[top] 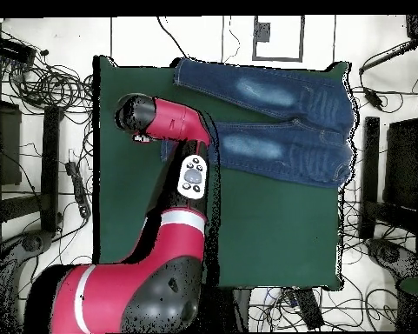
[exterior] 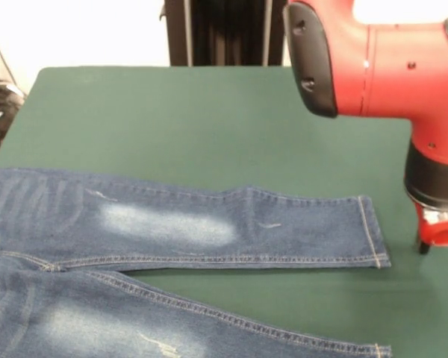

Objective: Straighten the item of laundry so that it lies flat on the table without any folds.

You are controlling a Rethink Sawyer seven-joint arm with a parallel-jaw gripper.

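Tangled black cables point(top: 47, 87) lie on the pale floor off one short edge of the table, beside dark stands point(top: 50, 156). Off the opposite short edge stand more dark equipment point(top: 394, 165) and loose cords point(top: 377, 61). Beyond the long edge farthest from the robot's base, a grey-framed panel point(top: 278, 38) lies on the floor; a black frame point(exterior: 224, 33) rises behind the base-side edge.

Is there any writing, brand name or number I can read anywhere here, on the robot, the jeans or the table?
None can be read.
Arm: no legible lettering in either view; the grey button panel carries marks too small to read.
Jeans: only stitching and faded patches, no label visible.
Table: plain green, no text.
Framed sheet beyond the table: too small to read.
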